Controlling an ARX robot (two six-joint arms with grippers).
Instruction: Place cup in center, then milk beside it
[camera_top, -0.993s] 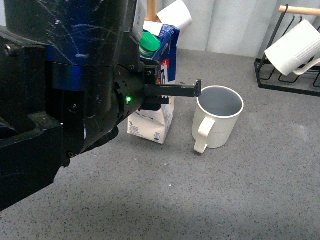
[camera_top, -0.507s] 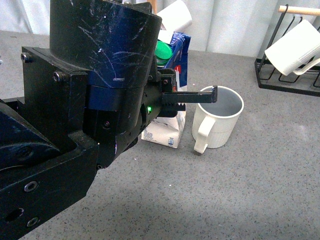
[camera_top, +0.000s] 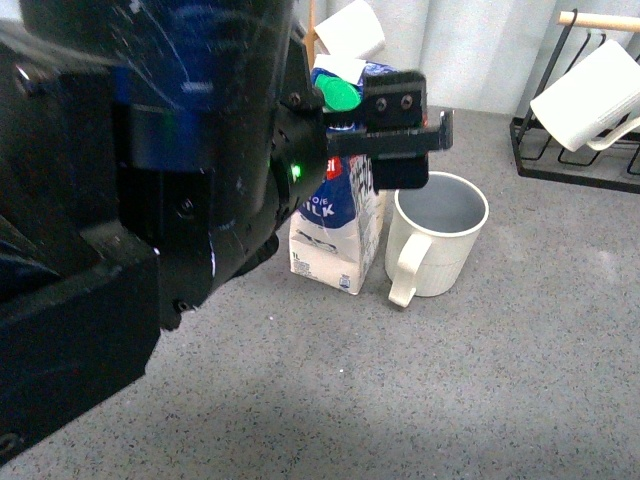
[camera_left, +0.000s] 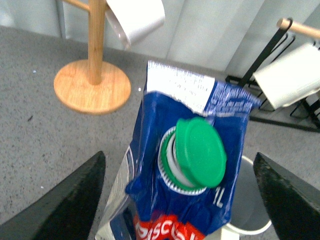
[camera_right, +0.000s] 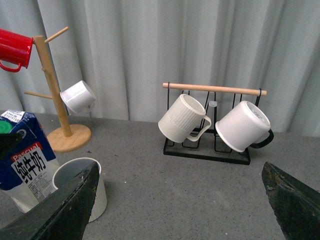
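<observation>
Milk (camera_top: 335, 225) upright just beside cup (camera_top: 437, 236); left claw (camera_left: 177, 187) apart around carton top; right claw (camera_right: 177, 210) apart.

The big black left arm (camera_top: 150, 190) fills the front view from 7 to 12 o'clock and hides the table behind it. It also covers the left side of the milk (camera_top: 338, 215). The left gripper (camera_left: 177, 195) is cut off at 6 o'clock in its wrist view, so only its finger ends show. The cup (camera_right: 80, 187) is partly covered by a finger at 7 o'clock in the right wrist view, and its letters cannot be seen.
</observation>
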